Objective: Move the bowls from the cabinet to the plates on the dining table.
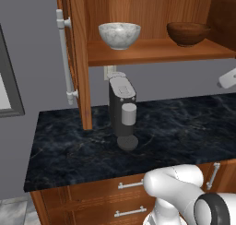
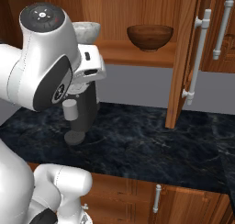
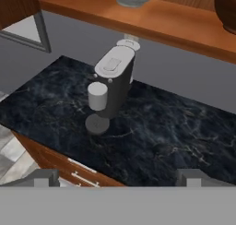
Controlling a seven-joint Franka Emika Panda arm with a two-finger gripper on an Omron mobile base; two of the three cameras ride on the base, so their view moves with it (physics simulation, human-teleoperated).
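Above black counter — gripper spread wide, holding nothing.

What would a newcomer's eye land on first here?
Two bowls on the open cabinet's shelf: a marbled bowl on the left, a brown bowl on the right. Below them, a dark coffee machine stands on the black counter.
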